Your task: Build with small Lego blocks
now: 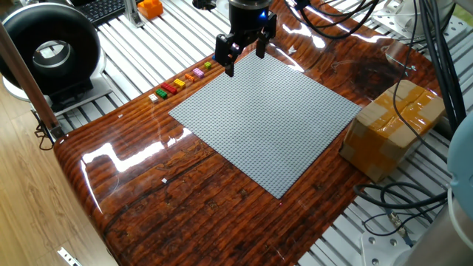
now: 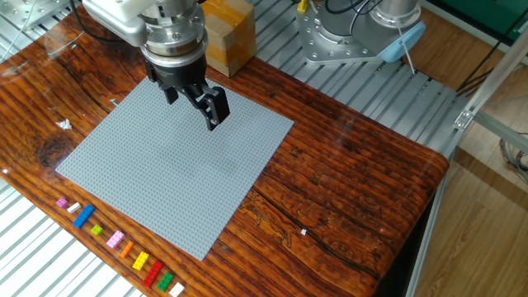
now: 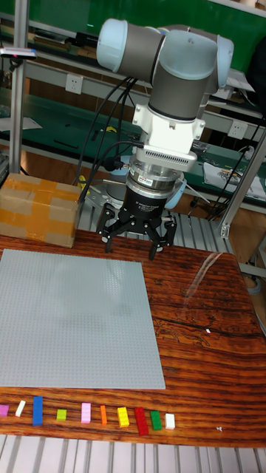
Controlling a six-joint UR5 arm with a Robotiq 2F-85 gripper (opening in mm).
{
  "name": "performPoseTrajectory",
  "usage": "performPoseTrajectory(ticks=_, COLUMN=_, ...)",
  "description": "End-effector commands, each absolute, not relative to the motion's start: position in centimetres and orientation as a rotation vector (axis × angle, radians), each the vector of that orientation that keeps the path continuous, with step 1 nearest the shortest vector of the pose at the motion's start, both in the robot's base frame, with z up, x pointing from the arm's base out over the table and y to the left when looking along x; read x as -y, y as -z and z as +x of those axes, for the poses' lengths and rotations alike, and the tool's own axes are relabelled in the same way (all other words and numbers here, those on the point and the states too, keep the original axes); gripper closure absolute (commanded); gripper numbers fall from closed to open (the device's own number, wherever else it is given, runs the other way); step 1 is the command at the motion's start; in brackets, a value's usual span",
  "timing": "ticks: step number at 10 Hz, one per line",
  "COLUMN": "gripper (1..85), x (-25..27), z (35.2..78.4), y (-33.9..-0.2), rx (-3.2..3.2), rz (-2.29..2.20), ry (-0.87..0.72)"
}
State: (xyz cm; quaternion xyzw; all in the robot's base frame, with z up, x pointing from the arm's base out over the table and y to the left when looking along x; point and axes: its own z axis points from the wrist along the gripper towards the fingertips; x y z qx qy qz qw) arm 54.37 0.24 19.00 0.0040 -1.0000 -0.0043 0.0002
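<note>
Pincer (image 3: 131, 250) hangs wide open and empty over the bare baseplate (image 3: 74, 318); Lego blocks (image 3: 86, 412) all lined up untouched, nothing built yet.

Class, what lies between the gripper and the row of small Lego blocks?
Between the gripper and the small Lego blocks lies the grey baseplate, with no brick on it, then a strip of wooden table, as the tall fixed view shows.

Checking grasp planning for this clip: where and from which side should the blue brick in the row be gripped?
Probably the blue brick by its two long side walls, from straight above: it lies flat, its long axis crossing the row, and gaps to the white brick and lime brick beside it leave room.
</note>
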Motion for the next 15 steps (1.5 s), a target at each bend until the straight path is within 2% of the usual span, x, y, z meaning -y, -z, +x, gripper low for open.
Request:
performPoseTrajectory(ticks=1, gripper=84.7, x=0.5, z=53.2, y=-19.0, rx=3.096, rz=-0.084, ry=-0.050)
performPoseTrajectory(ticks=8, gripper=84.7, x=1.0, z=53.1, y=-18.6, rx=3.110, rz=-0.072, ry=-0.052)
performPoseTrajectory(ticks=10, gripper=84.7, x=1.1, z=53.9, y=-18.4, rx=3.142, rz=-0.071, ry=-0.008)
performPoseTrajectory(ticks=12, gripper=84.7, x=2.0, z=53.4, y=-18.4, rx=3.121, rz=-0.036, ry=-0.066)
performPoseTrajectory(ticks=15, gripper=84.7, x=1.6, z=53.1, y=-18.3, rx=3.114, rz=-0.035, ry=-0.035)
